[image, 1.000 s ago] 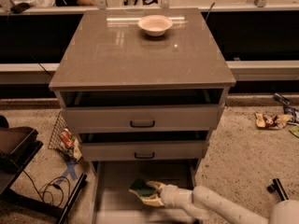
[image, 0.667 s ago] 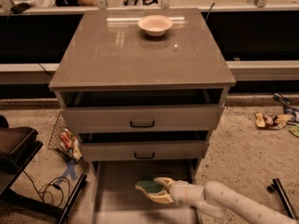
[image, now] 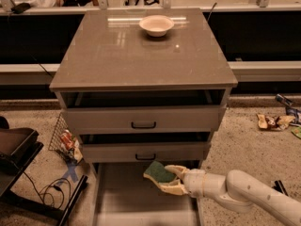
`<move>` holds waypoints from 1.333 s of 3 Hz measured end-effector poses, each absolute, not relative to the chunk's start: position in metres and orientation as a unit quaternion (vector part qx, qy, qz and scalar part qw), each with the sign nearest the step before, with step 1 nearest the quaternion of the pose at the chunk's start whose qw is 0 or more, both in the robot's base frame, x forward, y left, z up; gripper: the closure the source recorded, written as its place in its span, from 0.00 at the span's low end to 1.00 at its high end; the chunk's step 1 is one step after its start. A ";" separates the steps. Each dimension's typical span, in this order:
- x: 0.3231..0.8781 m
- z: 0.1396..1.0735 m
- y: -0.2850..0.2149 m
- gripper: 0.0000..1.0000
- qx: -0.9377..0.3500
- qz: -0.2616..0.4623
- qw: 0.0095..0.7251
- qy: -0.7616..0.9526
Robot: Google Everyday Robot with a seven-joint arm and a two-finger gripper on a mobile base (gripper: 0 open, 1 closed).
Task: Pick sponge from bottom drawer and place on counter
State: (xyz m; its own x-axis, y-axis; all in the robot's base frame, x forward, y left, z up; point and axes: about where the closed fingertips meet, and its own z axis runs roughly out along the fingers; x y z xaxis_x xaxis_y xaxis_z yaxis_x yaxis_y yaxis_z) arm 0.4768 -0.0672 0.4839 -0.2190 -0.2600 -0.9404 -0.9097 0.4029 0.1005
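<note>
The sponge (image: 158, 172), dark green on top with a pale yellow layer below, is held in my gripper (image: 165, 179), which is shut on it above the open bottom drawer (image: 122, 199). My white arm comes in from the lower right. The sponge hangs just below the front of the middle drawer, clear of the drawer floor. The grey-brown counter (image: 131, 55) tops the cabinet above.
A white bowl (image: 156, 25) sits at the back of the counter. The top drawer (image: 141, 118) and middle drawer (image: 143, 152) stand slightly pulled out. A black stand and cables (image: 28, 182) lie at the left; litter (image: 273, 121) lies on the floor at the right.
My gripper has lifted the sponge off the drawer floor and moved it up and slightly right, toward the middle drawer's front.
</note>
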 end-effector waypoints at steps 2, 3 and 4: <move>0.468 0.524 -0.079 1.00 -0.417 0.336 0.482 0.693; 0.474 0.535 -0.079 1.00 -0.406 0.327 0.483 0.703; 0.468 0.577 -0.087 1.00 -0.384 0.332 0.485 0.712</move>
